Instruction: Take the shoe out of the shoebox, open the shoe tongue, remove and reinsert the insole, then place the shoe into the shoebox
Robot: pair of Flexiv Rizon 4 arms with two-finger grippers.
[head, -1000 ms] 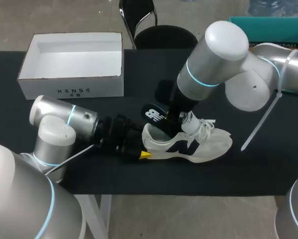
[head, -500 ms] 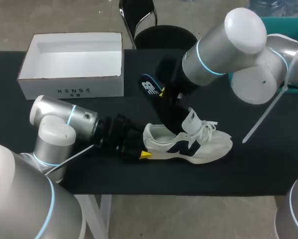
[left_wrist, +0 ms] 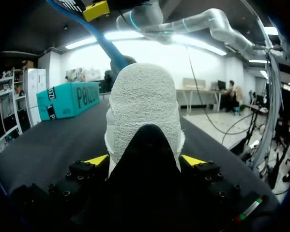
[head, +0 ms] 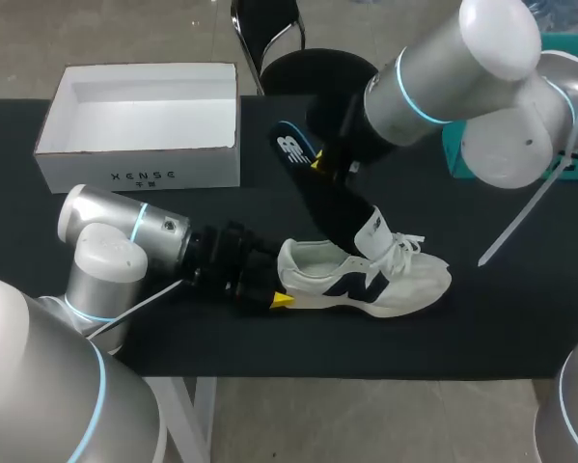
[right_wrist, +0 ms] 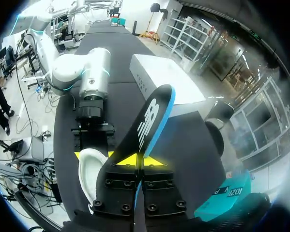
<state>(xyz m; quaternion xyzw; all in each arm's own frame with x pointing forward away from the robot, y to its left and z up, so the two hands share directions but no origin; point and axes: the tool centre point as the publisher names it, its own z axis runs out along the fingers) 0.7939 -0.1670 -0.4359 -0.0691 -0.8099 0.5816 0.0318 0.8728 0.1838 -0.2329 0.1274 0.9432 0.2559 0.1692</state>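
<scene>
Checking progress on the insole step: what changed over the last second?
The right claw, shut on the insole, rose toward the table's far side, drawing the insole mostly out of the shoe. The left claw stayed clamped on the heel; shoe and shoebox did not move.

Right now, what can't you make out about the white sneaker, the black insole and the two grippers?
Head view: the lower end of the black, blue-edged insole runs behind the tongue of the white sneaker; whether it is free is hidden.
Right wrist view: the body of the right gripper covers that end.
Left wrist view: the heel in the left gripper blocks the toe and laces.
</scene>
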